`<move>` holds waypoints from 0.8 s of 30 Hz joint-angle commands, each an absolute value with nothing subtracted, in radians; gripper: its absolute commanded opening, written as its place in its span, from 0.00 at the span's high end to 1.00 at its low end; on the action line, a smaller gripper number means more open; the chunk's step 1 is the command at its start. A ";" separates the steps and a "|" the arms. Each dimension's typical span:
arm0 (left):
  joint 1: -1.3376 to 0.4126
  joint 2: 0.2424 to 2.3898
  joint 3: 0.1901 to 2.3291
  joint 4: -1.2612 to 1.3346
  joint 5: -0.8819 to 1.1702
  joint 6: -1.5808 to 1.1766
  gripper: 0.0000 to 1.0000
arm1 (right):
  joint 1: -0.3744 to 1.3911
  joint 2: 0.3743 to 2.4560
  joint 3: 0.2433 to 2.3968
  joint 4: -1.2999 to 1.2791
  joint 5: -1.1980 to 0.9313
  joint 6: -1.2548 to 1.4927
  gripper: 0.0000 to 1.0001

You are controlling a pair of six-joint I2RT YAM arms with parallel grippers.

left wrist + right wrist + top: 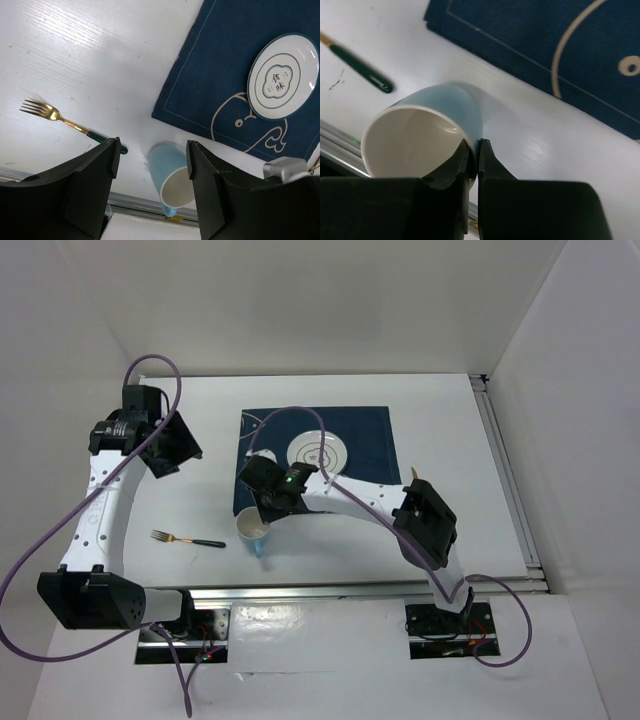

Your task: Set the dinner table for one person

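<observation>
A light blue cup point(253, 530) with a white inside stands on the white dinner table point(450, 440), just in front of the navy placemat point(372, 430). My right gripper point(268, 506) is shut on its rim. In the right wrist view, one finger is inside the cup point(420, 135) and one outside, where the gripper point(478, 147) pinches the wall. A white plate point(318, 452) sits on the placemat. A gold fork point(185, 538) with a dark green handle lies left of the cup. My left gripper point(165, 445) is open and empty, high at the far left. Its wrist view shows its gripper point(153, 150), the cup point(172, 177), fork point(50, 115) and plate point(283, 75).
A metal rail point(360, 590) runs along the table's front edge close in front of the cup, and another rail point(505, 480) along the right edge. White walls enclose the back and sides. Purple cables loop over both arms. The fork's handle point(362, 70) lies near the cup.
</observation>
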State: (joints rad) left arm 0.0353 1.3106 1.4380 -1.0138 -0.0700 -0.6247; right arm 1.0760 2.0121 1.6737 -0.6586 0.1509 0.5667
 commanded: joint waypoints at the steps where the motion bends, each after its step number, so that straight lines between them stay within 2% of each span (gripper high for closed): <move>1: 0.040 1.285 1.437 -0.994 -0.048 -0.601 0.28 | 1.004 1.971 1.761 -0.689 0.233 0.580 1.00; 6: 0.040 1.285 1.437 -0.985 -0.048 -0.601 0.28 | 0.853 1.962 1.922 -0.810 0.258 0.569 1.00; 8: 0.040 1.295 1.437 -0.985 -0.037 -0.601 0.28 | 0.735 1.988 1.991 -0.853 0.267 0.558 1.00; 14: 0.040 1.316 1.428 -0.976 -0.028 -0.601 0.28 | 0.530 2.088 2.185 -0.951 0.291 0.558 1.00; 24: 0.040 1.335 1.358 -0.966 -0.028 -0.620 0.28 | 0.287 2.261 2.330 -0.908 0.273 0.558 1.00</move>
State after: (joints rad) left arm 0.0360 1.3331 1.3724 -0.9863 -0.0422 -0.6277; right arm 0.3031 2.2593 2.2608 -0.9260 0.2897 0.5533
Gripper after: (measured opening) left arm 0.719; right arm 0.133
